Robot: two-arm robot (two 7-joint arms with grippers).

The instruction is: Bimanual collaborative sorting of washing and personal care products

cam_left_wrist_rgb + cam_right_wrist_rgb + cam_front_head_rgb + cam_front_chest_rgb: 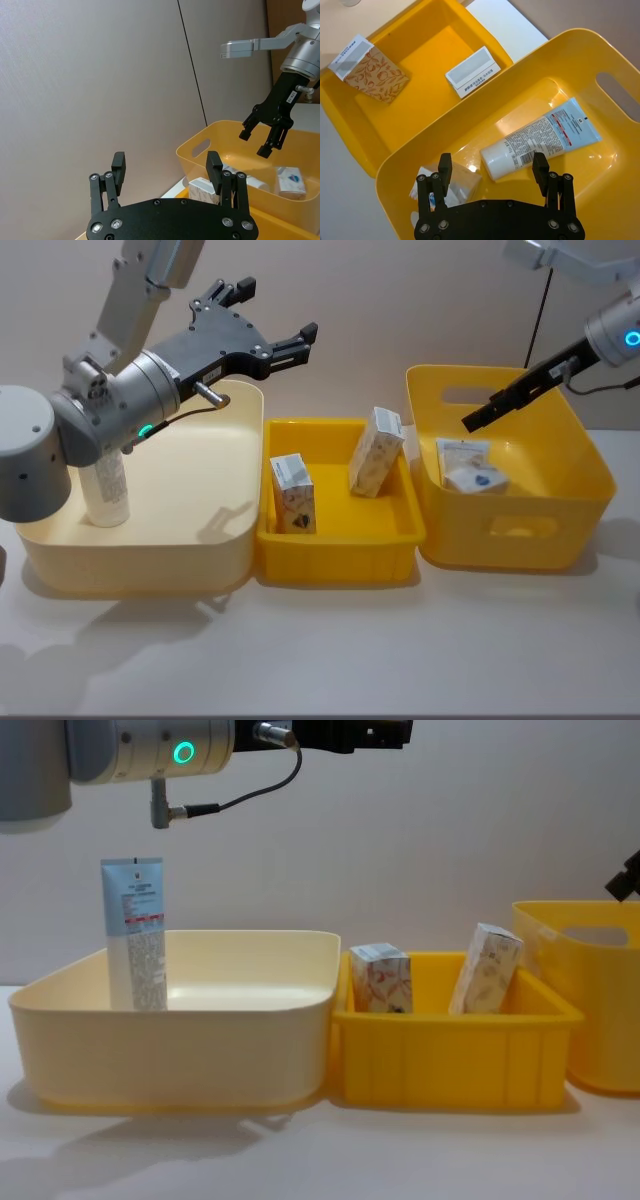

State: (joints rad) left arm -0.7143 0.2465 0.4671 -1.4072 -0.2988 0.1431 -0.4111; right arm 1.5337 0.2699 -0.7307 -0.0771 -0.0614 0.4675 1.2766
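Light-blue tube [540, 137] (white printed lower half) lies in the yellow bin [600, 55].

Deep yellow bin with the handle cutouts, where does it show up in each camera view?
Head view: deep yellow bin at the far right.
Left wrist view: deep yellow bin at lower right.
Right wrist view: deep yellow bin across the lower frame.
Chest view: deep yellow bin cut by the right edge.
Shared landmark: its handle cutout.

Nothing here can actually be read. The tube [540, 139] lying in the deep yellow bin [600, 45] carries fine print and a barcode, and the cartons [472, 78] have printed panels, all too small to make out.
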